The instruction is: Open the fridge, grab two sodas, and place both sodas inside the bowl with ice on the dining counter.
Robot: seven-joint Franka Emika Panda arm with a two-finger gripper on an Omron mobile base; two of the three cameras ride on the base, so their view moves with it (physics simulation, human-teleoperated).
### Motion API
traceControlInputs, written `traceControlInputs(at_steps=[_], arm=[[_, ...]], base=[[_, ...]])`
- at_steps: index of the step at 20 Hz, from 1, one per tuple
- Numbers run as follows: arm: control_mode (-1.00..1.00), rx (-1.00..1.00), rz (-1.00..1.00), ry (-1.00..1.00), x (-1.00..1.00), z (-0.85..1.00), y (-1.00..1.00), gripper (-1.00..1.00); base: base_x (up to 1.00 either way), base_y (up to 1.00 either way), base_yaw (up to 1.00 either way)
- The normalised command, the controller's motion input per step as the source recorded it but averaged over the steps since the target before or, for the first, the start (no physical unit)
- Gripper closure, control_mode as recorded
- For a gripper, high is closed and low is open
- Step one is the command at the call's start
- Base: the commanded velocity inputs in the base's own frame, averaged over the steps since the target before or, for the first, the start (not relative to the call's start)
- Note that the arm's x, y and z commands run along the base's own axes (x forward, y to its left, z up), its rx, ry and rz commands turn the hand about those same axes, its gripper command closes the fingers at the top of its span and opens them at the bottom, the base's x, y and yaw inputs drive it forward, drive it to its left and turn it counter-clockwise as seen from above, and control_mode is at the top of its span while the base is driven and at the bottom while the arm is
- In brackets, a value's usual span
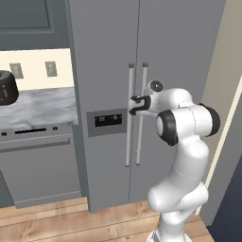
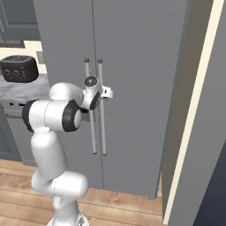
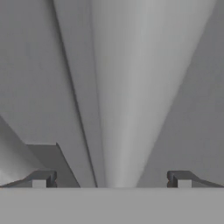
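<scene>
Tool [image 1: 133, 105] is at the two long vertical bar handles [image 1: 128, 113] of the tall grey two-door fridge [image 1: 108, 56], approx. mid-height. Fingers [image 3: 41, 179] are spread wide, one bar [image 3: 127, 100] between them w/o touching. Both doors are closed.

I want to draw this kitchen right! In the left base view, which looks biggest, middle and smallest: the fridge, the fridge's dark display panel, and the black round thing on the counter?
Largest to smallest, as they look:
1. fridge
2. dark display panel
3. black round appliance, cut off by the picture edge, so the last two are unsure.
</scene>
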Motion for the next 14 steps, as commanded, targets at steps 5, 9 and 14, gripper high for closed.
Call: traceControlInputs(at_steps=[5, 9, 14], arm=[[-1.00, 0.00, 0.00, -0.11, 0.17, -0.32, 0.00, -1.00], [-1.00, 0.00, 0.00, -0.09, 0.23, -0.25, 0.00, -1.00], [-1.00, 0.00, 0.00, -0.02, 0.37, -0.13, 0.00, 1.00]], base=[[0.00, 0.00, 0.00], [0.00, 0.00, 0.00], [0.00, 0.00, 0.00]])
